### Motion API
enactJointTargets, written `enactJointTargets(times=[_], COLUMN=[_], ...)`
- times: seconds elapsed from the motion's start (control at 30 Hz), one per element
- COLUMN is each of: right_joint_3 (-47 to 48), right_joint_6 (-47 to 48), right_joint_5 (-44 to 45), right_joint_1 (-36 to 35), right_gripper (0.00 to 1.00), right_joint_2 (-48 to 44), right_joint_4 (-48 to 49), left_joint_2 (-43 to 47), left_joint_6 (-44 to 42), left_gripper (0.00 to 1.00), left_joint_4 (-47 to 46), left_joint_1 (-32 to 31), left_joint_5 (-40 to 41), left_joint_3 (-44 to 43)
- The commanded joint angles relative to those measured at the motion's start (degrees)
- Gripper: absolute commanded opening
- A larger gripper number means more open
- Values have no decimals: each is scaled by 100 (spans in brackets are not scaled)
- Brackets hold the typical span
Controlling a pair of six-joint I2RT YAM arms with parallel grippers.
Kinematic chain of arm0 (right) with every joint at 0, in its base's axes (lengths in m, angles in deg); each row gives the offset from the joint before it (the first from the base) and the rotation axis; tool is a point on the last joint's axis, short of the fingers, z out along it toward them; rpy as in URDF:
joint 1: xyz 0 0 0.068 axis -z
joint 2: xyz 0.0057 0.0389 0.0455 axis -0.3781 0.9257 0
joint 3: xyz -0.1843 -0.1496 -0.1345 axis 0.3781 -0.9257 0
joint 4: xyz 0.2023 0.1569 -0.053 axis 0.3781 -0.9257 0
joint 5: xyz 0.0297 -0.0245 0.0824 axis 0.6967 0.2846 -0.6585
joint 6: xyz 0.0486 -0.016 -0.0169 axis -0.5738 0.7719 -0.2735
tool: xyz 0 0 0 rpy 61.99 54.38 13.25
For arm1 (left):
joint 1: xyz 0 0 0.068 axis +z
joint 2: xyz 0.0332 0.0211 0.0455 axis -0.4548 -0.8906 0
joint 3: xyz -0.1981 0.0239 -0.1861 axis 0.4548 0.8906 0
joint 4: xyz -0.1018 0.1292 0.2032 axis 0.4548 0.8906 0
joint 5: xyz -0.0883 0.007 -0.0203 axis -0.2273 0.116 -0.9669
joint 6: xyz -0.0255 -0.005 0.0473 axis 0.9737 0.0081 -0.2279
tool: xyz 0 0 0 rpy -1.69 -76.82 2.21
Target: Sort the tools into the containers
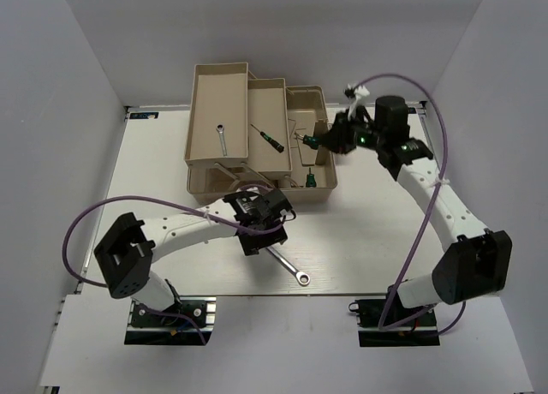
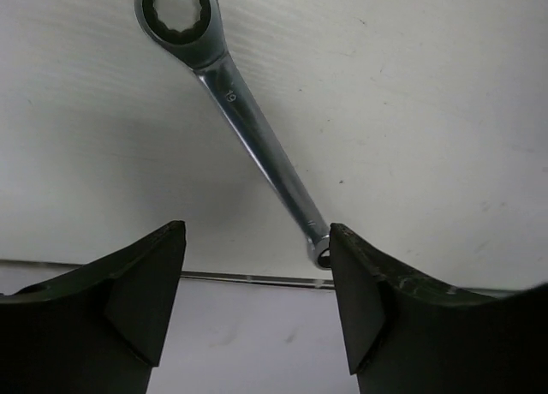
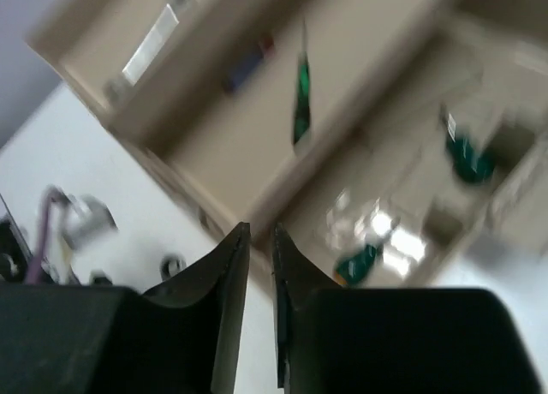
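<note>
left gripper (image 2: 257, 240) hangs low over the table (image 2: 428, 111) with its fingers spread wide and gripping nothing. the long wrench (image 2: 257, 137) lies flat on the table, small end right by the inner edge of the right-hand finger, ring end pointing away. we read this as lining up to pick the wrench, the last tool outside the box. the shaft runs diagonally across the gap, so a close here would catch only the tip.

right gripper (image 3: 257, 240) is up over the toolbox (image 1: 330, 167). its fingers are nearly together with a thin slit and nothing between them. that view is blurred. we judge it has nothing to carry right now.

containers:
- left tray (image 1: 205, 94) holds the short wrench (image 1: 221, 140), alone.
- middle tray (image 1: 274, 90) holds one thin screwdriver (image 1: 268, 137), dark and green handle, lying diagonal.
- the base compartment holds a green-handled screwdriver (image 1: 310, 180) at the near end.
- a second green handle (image 1: 310, 141) sits just beside the right gripper.
</note>
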Motion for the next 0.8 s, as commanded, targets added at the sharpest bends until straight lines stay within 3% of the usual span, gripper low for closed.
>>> enactJointTargets(times=[0.0,0.2,0.33,0.5,0.63,0.77], right_joint_3=[-955,-1730,-2170,-2653,-2856,-2856], right_joint_6=[645,654,811,787,577,584], right_joint_5=[117,12,11,-15,-129,-208], right_joint_1=[134,468,617,749,855,907], right_gripper=[25,28,28,28,28,28], right_joint_2=[-322,-982,-1483,-1888,-1916,-1985], right_joint_4=[-651,-879,-958,-1020,-897,-844], left_joint_2=[-281,-1116,-1170,-443,-177,-404], left_joint_6=[1289,1554,1554,1457,1230,676], left_gripper=[77,77,77,77,77,77], left_joint_4=[213,301,-392,-139,-463,297], left_joint_1=[-122,-324,-377,-377,-78,194], left_joint_5=[-52,317,-156,-219,-780,-861], left_joint_3=[-375,-858,-551,-498,-41,-1067])
